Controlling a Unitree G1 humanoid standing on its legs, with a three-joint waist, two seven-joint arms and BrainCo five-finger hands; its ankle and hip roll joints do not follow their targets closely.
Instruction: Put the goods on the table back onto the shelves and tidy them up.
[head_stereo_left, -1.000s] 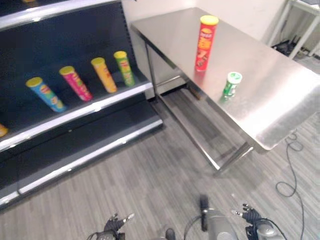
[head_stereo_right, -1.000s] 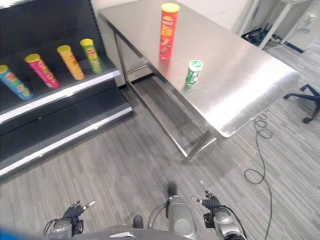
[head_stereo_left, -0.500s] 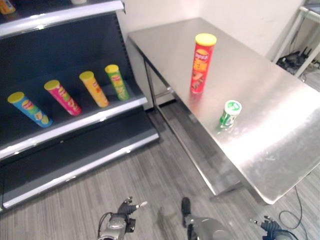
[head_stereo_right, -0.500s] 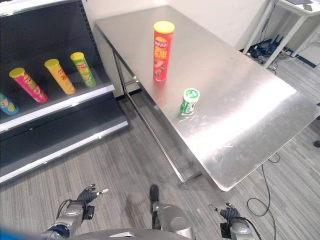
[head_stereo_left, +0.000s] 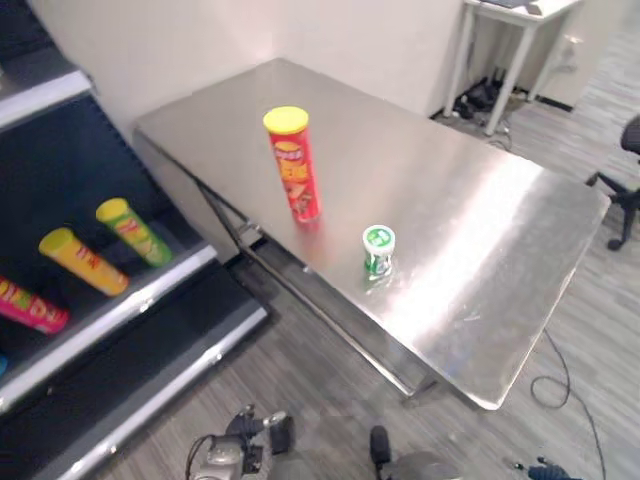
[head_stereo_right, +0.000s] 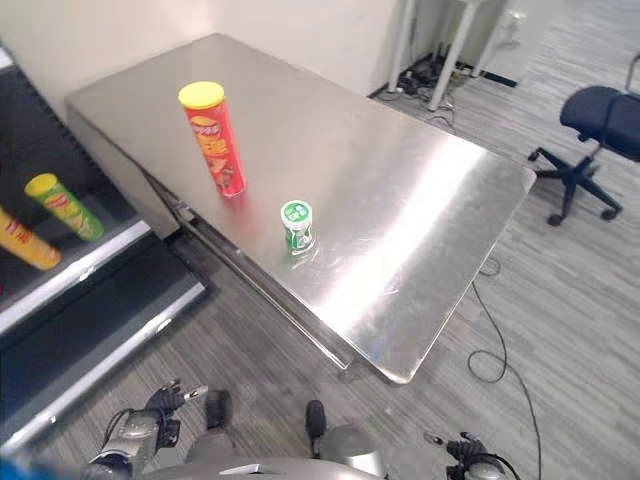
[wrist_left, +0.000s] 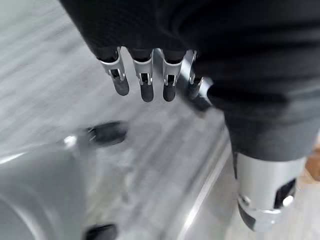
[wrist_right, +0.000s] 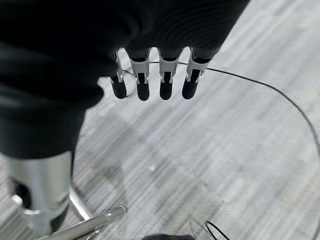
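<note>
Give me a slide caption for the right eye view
Tall red can and small green can stand on the steel table; both hands hang low, empty.

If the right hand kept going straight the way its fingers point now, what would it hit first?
Probably the grey wood-grain floor. The right hand hangs low with relaxed fingers aimed at bare floor, well short of the steel table. Depth is unclear, so this is a judgement.

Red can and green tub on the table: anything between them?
Nothing. In the left eye view, only bare steel table lies between the tall red can and the small green tub; they stand apart.
</note>
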